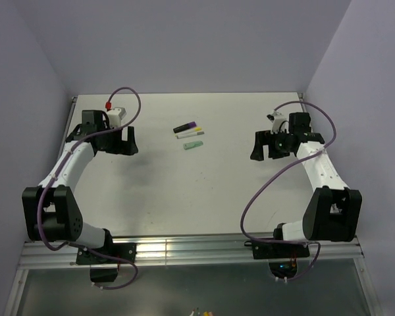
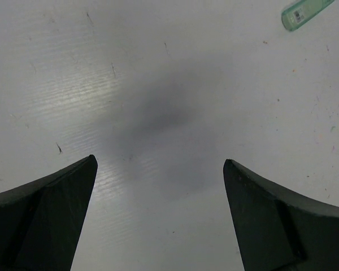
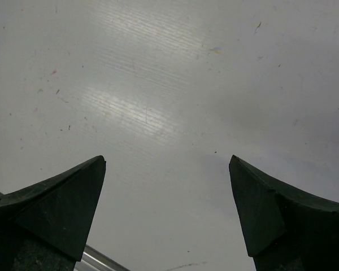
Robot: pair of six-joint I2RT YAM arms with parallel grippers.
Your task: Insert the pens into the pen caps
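Black-purple pen (image 1: 186, 126), yellow-white pen (image 1: 189, 134), translucent green pen (image 1: 193, 145) lie clustered.
Left gripper (image 2: 158, 164) and right gripper (image 3: 166, 161) gape, empty.

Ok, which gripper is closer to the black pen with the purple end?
Left. The left gripper sits off the black pen's left end; the right gripper is farther away, beyond its purple end.

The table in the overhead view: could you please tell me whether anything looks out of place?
Nothing on the table stands out: the black pen, yellow pen and green pen lie close together mid-table. Below its near edge, small yellowish bits show, too small to identify.
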